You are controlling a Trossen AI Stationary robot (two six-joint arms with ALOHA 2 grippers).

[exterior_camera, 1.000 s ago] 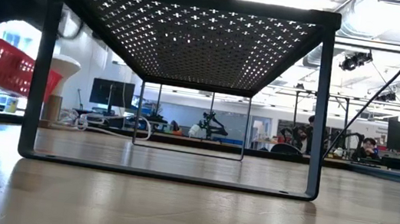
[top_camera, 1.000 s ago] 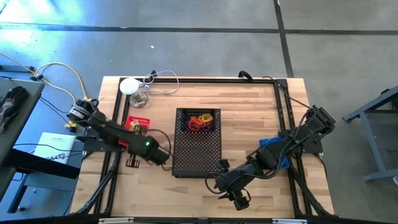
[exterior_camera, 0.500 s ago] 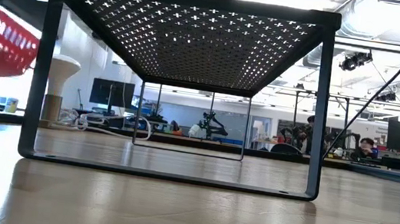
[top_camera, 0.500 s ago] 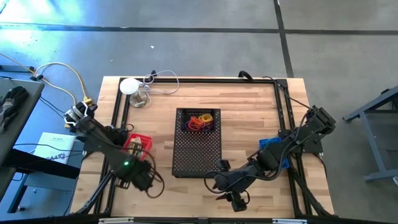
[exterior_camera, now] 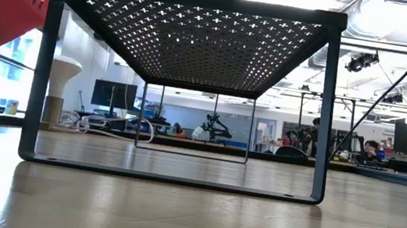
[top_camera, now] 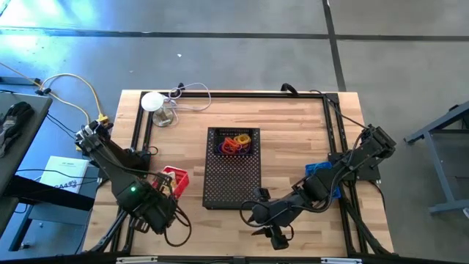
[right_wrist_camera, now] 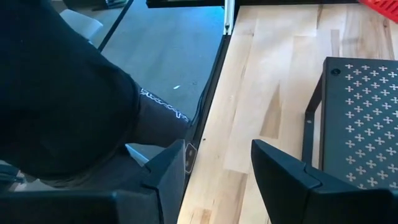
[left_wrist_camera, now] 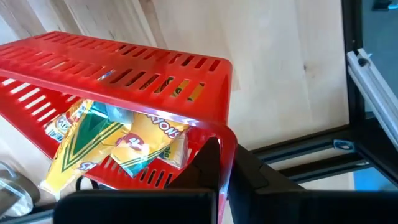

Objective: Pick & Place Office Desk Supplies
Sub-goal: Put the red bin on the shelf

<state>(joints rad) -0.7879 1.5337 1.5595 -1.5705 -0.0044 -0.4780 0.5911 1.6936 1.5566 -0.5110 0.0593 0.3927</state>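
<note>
Now — left gripper (left_wrist_camera: 211,180): clamped tight on the rim of a red basket (top_camera: 175,180), lifted off the table (top_camera: 293,132), crayon boxes (left_wrist_camera: 118,140) inside | right gripper (right_wrist_camera: 214,171): fingers parted, holding nothing, near the table's front edge | supplies — coloured loops (top_camera: 234,146): atop black mesh shelf (top_camera: 233,180), far end

A black perforated metal shelf (top_camera: 233,176) stands mid-table. A white round disc (top_camera: 152,101) with cords lies near the table's far left corner, and a blue basket (top_camera: 321,176) sits toward the right edge.
</note>
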